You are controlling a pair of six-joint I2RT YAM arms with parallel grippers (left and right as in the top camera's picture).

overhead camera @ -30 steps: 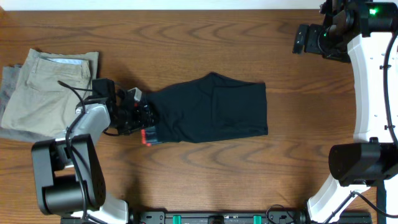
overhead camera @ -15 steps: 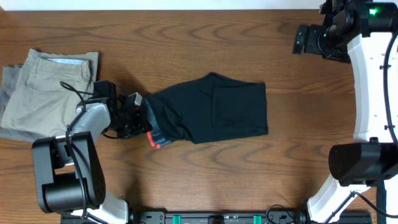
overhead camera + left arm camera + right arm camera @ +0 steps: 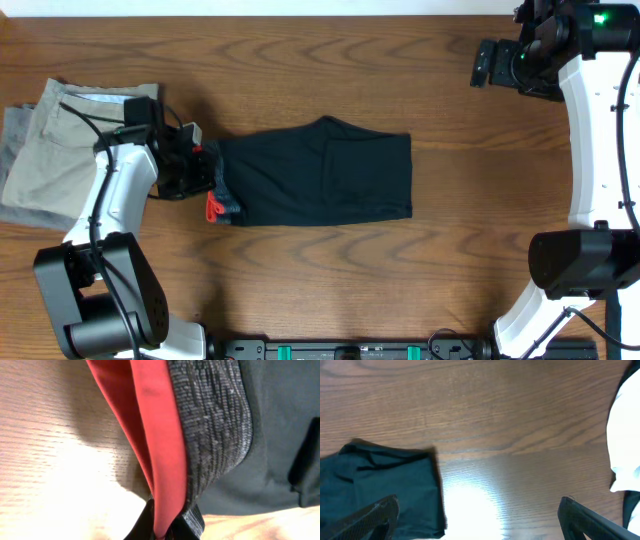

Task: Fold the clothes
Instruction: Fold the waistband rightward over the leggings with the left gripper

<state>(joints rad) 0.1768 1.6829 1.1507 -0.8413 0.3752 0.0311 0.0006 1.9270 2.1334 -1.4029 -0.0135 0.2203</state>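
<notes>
1. My left claw (image 3: 203, 178) is closed tight on the waistband end of the black pants (image 3: 320, 180), at their left end.
2. In my left wrist view, the red edge (image 3: 160, 435) and the grey waistband (image 3: 212, 425) rise straight out of the pinch of that claw (image 3: 161, 527). The black cloth spreads away to the right, and a shadow falls on the pale wood beside it.
3. The pants lie across the middle of the desk (image 3: 300, 60), folded into a rough rectangle with the long side running left to right. A bit of red shows at the near left corner, just beside my fingers.
4. My right claw (image 3: 487, 62) stands wide open with nothing in it. It hangs over the far right part of the desk, well apart from the pants.
5. From my right wrist, that claw (image 3: 479, 502) shows bare wood between its two fingers. The right end of the pants (image 3: 380, 485) lies flat at lower left.
6. The khaki trousers (image 3: 70, 140) lie folded at the left edge of the desk, near my left arm, on top of a grey cloth (image 3: 12, 130).
</notes>
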